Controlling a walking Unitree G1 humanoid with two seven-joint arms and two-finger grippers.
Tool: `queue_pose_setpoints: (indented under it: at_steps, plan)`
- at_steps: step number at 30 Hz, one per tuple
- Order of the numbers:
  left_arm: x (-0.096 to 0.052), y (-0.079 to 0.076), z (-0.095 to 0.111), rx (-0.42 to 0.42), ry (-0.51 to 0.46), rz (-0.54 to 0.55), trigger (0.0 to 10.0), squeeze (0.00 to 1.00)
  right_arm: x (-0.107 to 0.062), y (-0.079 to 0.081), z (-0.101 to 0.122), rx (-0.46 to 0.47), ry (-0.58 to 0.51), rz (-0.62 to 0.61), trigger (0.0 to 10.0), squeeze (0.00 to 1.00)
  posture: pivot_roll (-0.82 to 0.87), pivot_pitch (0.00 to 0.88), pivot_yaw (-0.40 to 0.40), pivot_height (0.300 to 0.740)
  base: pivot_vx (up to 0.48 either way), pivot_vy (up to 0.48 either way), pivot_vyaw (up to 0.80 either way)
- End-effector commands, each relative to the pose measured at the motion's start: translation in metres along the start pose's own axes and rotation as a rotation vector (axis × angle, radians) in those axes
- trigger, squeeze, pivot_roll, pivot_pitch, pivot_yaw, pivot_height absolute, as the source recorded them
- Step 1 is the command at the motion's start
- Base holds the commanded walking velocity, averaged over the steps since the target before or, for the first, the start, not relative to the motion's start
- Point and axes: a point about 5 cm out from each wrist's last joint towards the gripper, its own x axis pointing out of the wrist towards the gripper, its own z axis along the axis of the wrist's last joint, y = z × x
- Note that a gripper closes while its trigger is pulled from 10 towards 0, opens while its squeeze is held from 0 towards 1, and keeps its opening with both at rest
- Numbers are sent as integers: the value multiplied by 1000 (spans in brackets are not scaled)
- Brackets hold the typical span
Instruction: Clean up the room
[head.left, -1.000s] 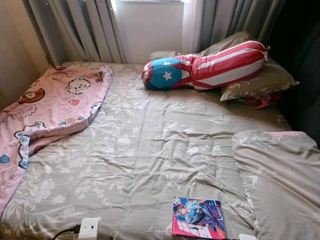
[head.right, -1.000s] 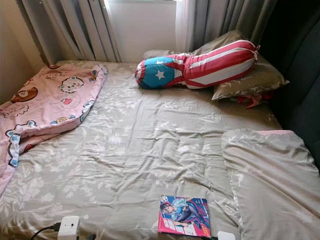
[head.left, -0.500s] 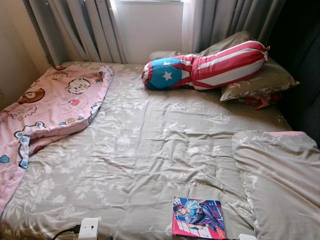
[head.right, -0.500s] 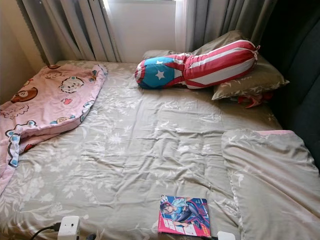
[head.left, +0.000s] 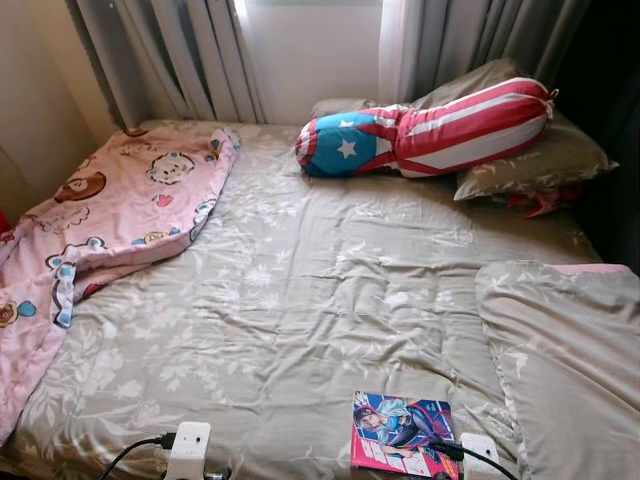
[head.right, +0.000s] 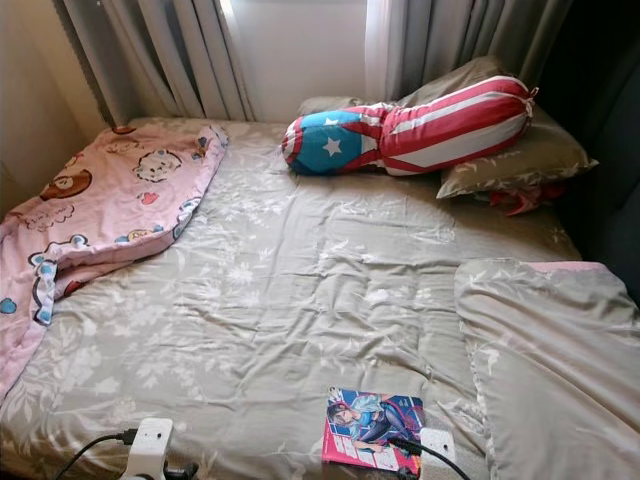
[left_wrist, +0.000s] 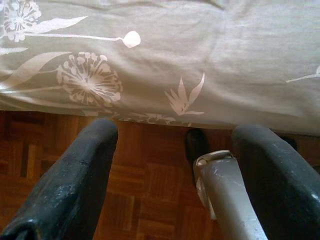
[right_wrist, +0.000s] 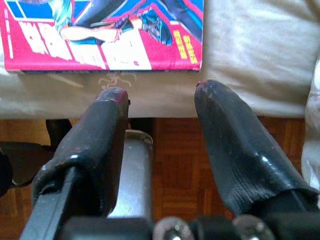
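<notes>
Right end effector (right_wrist: 160, 107), fingers apart, empty, sits at the bed's near edge just short of the comic book (head.left: 403, 448), which lies flat on the bed (head.left: 300, 290) near right. Left end effector (left_wrist: 175, 165), fingers apart, hangs over wood floor (left_wrist: 150, 185) beside the bedsheet edge.

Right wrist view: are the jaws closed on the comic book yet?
No. The right gripper has its jaws apart just short of the comic book, which lies flat on the bed.
</notes>
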Motion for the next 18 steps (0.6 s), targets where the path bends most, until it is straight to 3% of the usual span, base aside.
queue_pose_setpoints:
  at_steps: [1,18]
  plan:
    - [0,1,-3,3,20,8,10000,0,0,1,2,0,1,-2,10000,0,-6,0,-4,740,0,0,0]
    - [0,1,-1,-22,18,18,10000,0,0,-1,5,47,-27,-29,10000,0,3,0,-20,740,0,0,0]
